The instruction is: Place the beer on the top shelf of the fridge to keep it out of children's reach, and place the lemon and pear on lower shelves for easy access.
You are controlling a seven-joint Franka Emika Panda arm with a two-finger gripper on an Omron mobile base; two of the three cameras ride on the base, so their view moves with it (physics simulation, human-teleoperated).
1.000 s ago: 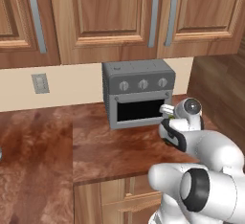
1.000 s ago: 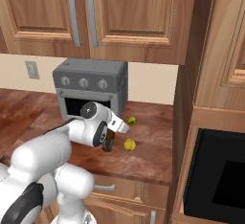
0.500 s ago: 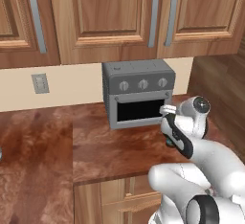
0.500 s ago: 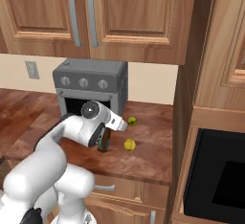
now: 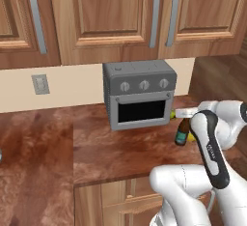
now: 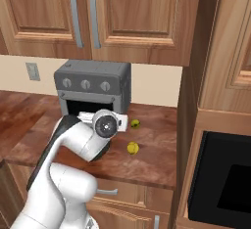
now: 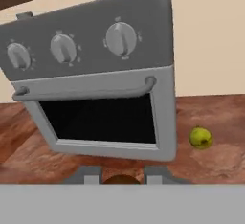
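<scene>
Since a second ago the arm's forearm has swung further right and forward in the left base view, and the beer (image 5: 182, 132) now hangs clear of the toaster oven's (image 5: 139, 94) front corner where before the wrist covered it; the gripper (image 5: 185, 117) grips the bottle by its neck, fingers pinched close on the glass, the brown body and teal label hanging below them and seemingly a little above the counter (image 5: 111, 148), its base in view beside the arm; in the hand view the two finger tips (image 7: 87, 175) stand at the bottom edge with the round brown top of the bottle (image 7: 119, 179) wedged between them; ahead of the hand the oven's door and bar handle face the camera, its right edge near the pear (image 7: 200, 138), which lies on the counter just beside that corner, apart from it; in the right base view the pear (image 6: 134, 124) sits near the back wall and the lemon (image 6: 132, 148) lies nearer the counter's front edge, the two well apart from each other; bare counter lies right of both fruits up to the tall wooden side panel (image 6: 188, 101); left of the oven the worktop runs open toward the wall socket (image 5: 40, 84).
</scene>
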